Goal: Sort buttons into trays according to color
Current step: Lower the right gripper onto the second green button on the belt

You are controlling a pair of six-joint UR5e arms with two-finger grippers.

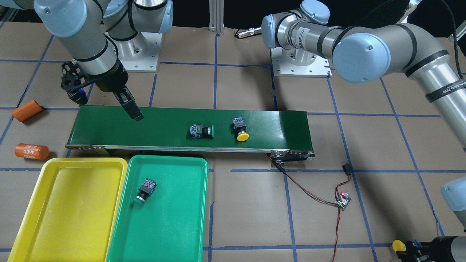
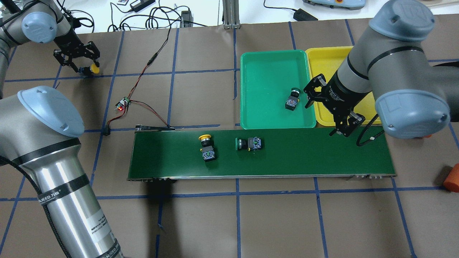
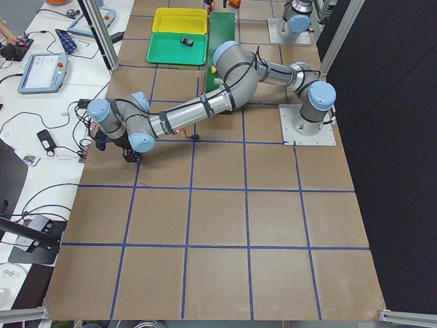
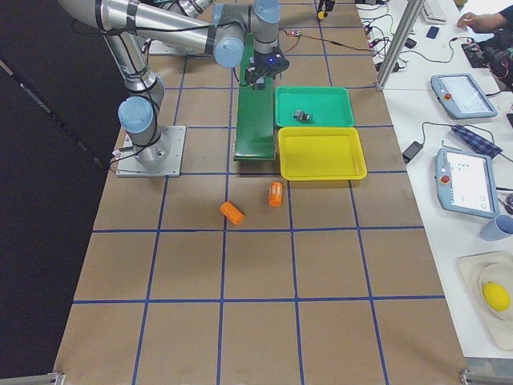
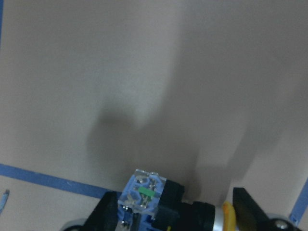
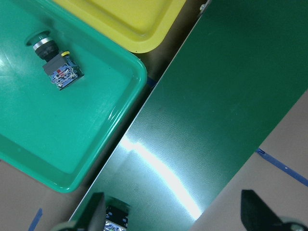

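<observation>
A green button (image 1: 145, 190) lies in the green tray (image 1: 182, 225), beside the yellow tray (image 1: 72, 211), which holds nothing. A second green button (image 1: 201, 131) and a yellow button (image 1: 240, 129) lie mid-belt on the dark-green conveyor (image 1: 153, 127). My right gripper (image 2: 322, 114) is open and empty, hanging over the belt's end next to the trays; its wrist view shows the green tray (image 6: 72, 134) and its button (image 6: 53, 65). My left gripper (image 2: 77, 61) is far off at the table corner, shut on another yellow button (image 2: 94, 68), also seen in the left wrist view (image 5: 144, 197).
Two orange cylinders (image 1: 27, 110) (image 1: 32, 151) lie on the table past the belt's tray end. A small circuit board (image 1: 343, 201) with red and black wires runs to the belt's other end. Blue tape lines grid the brown table.
</observation>
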